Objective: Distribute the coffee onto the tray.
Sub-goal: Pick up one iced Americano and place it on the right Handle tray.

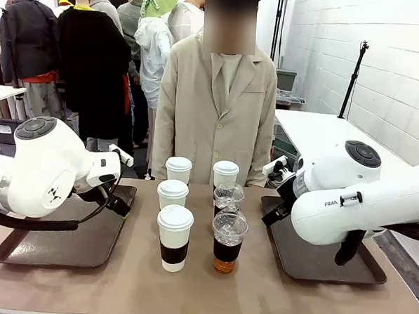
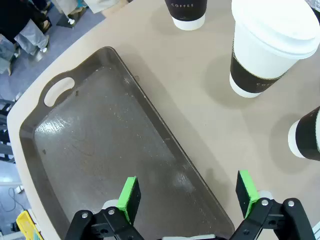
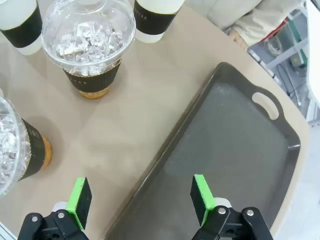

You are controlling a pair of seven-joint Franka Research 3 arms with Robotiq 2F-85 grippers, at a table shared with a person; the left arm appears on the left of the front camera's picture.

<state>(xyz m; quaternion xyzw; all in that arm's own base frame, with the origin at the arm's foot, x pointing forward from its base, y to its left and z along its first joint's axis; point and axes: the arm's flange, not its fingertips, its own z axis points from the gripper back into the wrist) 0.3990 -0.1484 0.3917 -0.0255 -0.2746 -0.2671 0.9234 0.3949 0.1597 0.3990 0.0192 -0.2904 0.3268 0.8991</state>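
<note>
Table point(image 1: 118, 286) carries two dark trays, the left tray point(image 1: 50, 250) and the right tray point(image 1: 309, 264), with no cup on either. The coffee, paper cups point(image 1: 174, 237) and iced cups point(image 1: 228, 242), stands in two rows at the middle, between the trays.

The left gripper point(image 2: 187, 192) hangs wide open and empty over the left tray's inner rim. The right gripper point(image 3: 141, 197) is likewise open and empty over the right tray's inner rim.

Recommendation: each arm takes its nearest cup, clasps it mid-body, keeps it upright and sets it well inside the rim.
</note>
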